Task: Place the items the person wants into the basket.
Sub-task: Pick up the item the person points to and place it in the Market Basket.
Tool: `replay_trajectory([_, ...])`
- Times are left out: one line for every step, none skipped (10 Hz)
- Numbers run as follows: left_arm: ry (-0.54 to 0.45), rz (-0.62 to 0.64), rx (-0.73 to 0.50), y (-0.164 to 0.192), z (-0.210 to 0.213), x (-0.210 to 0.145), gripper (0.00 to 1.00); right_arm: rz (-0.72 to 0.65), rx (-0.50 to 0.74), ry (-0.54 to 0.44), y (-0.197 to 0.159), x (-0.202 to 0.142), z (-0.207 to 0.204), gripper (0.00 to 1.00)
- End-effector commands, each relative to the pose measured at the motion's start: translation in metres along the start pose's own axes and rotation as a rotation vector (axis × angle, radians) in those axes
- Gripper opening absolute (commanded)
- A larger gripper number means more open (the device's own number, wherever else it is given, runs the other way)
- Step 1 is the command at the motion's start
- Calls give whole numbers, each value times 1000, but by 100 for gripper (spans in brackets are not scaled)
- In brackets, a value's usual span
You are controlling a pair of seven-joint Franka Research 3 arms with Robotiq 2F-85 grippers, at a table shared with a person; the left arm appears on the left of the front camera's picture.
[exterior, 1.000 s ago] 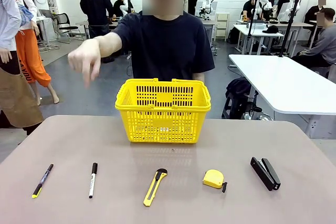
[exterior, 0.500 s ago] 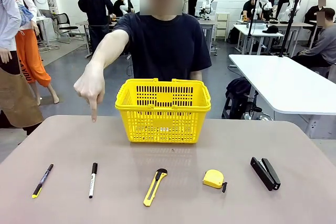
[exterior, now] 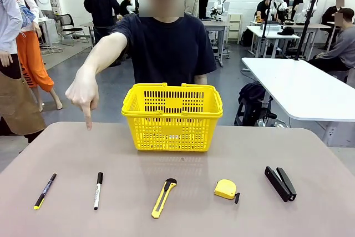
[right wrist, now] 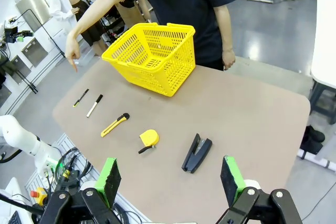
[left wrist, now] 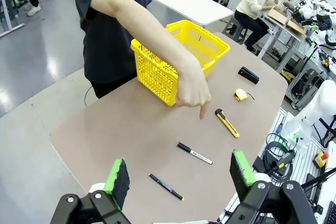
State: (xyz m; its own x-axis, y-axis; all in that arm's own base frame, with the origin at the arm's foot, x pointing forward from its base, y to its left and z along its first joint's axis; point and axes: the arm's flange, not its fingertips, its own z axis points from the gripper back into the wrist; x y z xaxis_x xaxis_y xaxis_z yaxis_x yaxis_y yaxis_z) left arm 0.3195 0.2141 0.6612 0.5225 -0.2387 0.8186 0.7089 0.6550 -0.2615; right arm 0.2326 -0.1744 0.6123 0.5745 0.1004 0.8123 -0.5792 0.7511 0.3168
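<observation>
Left end effector (left wrist: pixel 179 176) jaws apart | marker (exterior: pixel 97 191) lengthwise near-far, cap farthest

Table (exterior: pixel 249 154): carries six items.
- Basket (exterior: pixel 172 131): stands on the table at the middle of the far edge.
- Row along the near edge, left to right, each apart from the next: pen (exterior: pixel 45 191), marker (exterior: pixel 98 190), utility knife (exterior: pixel 163 198), tape measure (exterior: pixel 225 189), stapler (exterior: pixel 280 183).
- Utility knife: directly before the basket.
- Person (exterior: pixel 166 48): behind the far edge, behind the basket.
- Person's hand (exterior: pixel 83 90): above the far left part of the table, left of the basket, beyond the pen and marker.
</observation>
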Motion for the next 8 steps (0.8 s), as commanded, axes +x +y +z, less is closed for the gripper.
replay_trajectory([37,38,73,-8,-13,5,100,11,10,3,0,0,-2,100])
replay_trajectory([95,154,178,-24,-32,14,100,11,10,3,0,0,-2,100])
replay_trajectory([161,238,266,-39,-47,21,100,11,10,3,0,0,-2,100])
replay_trajectory([203,283,387,-68,-73,29,100,11,10,3,0,0,-2,100])
replay_trajectory([276,286,460,-94,-95,30,100,11,10,3,0,0,-2,100])
replay_trajectory([331,291,575,-116,-121,25,100,11,10,3,0,0,-2,100])
replay_trajectory([357,293,672,-131,-147,17,100,11,10,3,0,0,-2,100])
replay_trajectory([367,322,759,-144,-180,10,100,11,10,3,0,0,-2,100])
